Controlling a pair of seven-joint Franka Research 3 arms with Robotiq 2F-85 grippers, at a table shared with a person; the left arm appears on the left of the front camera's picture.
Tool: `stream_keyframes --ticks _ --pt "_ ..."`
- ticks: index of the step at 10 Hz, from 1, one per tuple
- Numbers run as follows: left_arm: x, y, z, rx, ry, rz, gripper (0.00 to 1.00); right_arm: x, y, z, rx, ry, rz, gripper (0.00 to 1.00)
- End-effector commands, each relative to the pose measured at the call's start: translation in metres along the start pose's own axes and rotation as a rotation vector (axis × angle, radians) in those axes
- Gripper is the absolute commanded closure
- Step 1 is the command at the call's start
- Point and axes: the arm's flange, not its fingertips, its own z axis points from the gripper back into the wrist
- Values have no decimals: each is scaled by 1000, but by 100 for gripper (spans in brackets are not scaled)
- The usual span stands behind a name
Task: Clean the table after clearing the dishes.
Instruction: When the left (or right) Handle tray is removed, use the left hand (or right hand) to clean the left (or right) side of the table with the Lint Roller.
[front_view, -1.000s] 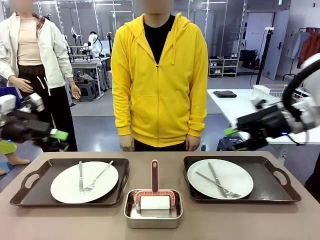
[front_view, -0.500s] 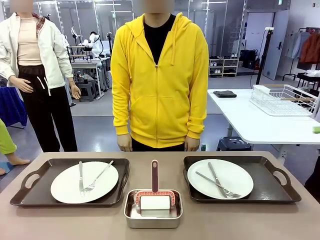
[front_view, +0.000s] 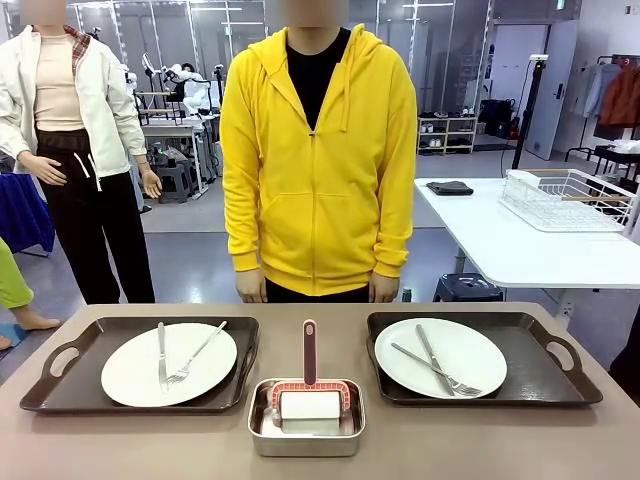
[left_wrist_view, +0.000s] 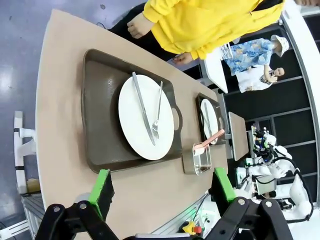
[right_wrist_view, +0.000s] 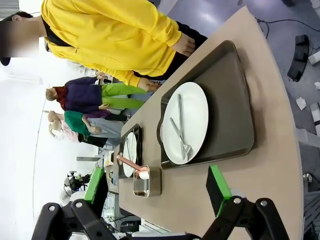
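Note:
The dishes are two white plates, each with a fork and knife, on dark brown trays on the taupe table (front_view: 120, 440). The left plate (front_view: 130, 375) lies on the left tray (front_view: 45, 390), the right plate (front_view: 475, 345) on the right tray (front_view: 545, 380). From high above the table's left end, my left gripper (left_wrist_view: 161, 172) stands open, looking down on the near tray (left_wrist_view: 100, 115) and its plate (left_wrist_view: 132, 125). My right gripper (right_wrist_view: 155, 169) is open too, high above the right end, over a tray (right_wrist_view: 227, 100) and plate (right_wrist_view: 195, 110).
A small steel pan (front_view: 305, 445) with a pink-handled roller (front_view: 309, 350) sits front centre between the trays. A person in a yellow hoodie (front_view: 320, 150) stands at the far edge, hands down. A white table with a wire rack (front_view: 565, 200) is at the back right.
One second ago both arms showed at the sides of the front view. They have since drawn back out of it. The dishes and pan have not moved.

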Motion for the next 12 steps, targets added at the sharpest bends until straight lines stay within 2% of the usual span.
stream_keyframes --ticks 1,12 --pt "-1 -2 -3 7 27 -10 0 2 5 -7 13 18 13 0" --pt "-1 -2 -3 7 27 -10 0 2 5 -7 13 18 13 0"
